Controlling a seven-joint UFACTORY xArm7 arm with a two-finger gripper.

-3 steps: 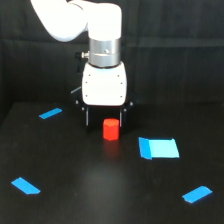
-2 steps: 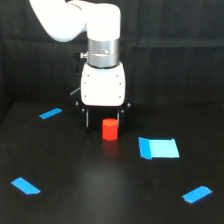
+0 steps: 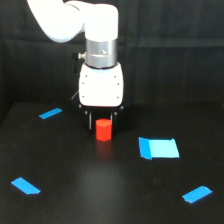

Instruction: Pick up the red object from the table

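Red object (image 3: 103, 129): small upright red-orange cylinder, standing on the black tabletop (image 3: 110, 190) just left of frame centre. It sits directly under the white gripper body, in front of and between the two dark fingers (image 3: 88, 120) that show below that body. Top of the cylinder is just below the lower edge of the gripper housing in this view; base is on the tabletop with a faint red reflection under it.

Jaws (image 3: 102, 121): spread apart, one dark finger on each side of the cylinder's top. Cannot tell if either finger touches the cylinder; the fingers are dark against a dark background and mostly hidden. Cylinder looks off-centre between them, nearer the right finger. Depth offset between cylinder and fingers not readable from this single view.

Arm: white xArm links enter from upper left of the frame, wrist pointing straight down, silver collar above the white gripper block.

Other things on the tabletop:
- light-blue rectangle (image 3: 158, 148), right of the cylinder, near but apart
- blue tape strip (image 3: 50, 113), left of the gripper
- blue tape strip (image 3: 25, 185), lower left
- blue tape strip (image 3: 197, 194), lower right
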